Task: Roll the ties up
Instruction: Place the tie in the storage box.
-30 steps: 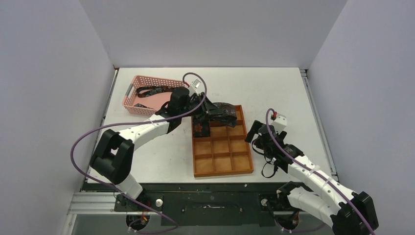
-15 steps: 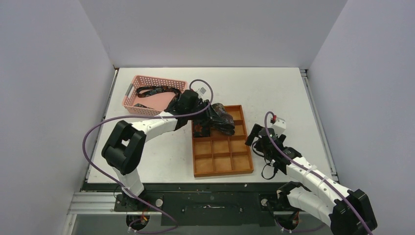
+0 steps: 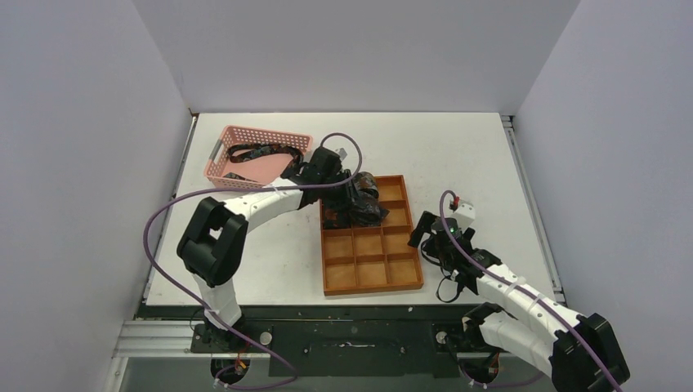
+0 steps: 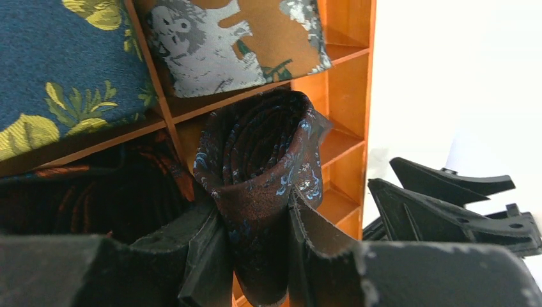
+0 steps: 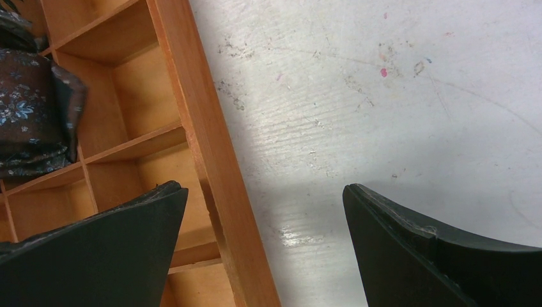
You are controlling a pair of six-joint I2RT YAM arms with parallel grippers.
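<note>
Left gripper [image 4: 255, 251] clamps a rolled tie [image 4: 257, 146] at the tray [image 4: 349, 83] (right gripper [image 5: 263, 193] spread wide).

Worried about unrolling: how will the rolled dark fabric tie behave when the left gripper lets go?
The rolled dark blue-flecked fabric tie looks soft, dented where the left gripper pinches it; probably loosens, though the orange wooden tray walls likely contain it.

The white, scuffed counter [image 3: 458, 147] carries a pink perforated plastic basket [image 3: 245, 131] at its far left. An orange wooden compartment tray [image 3: 369, 274] lies nearer, toward the middle.
</note>
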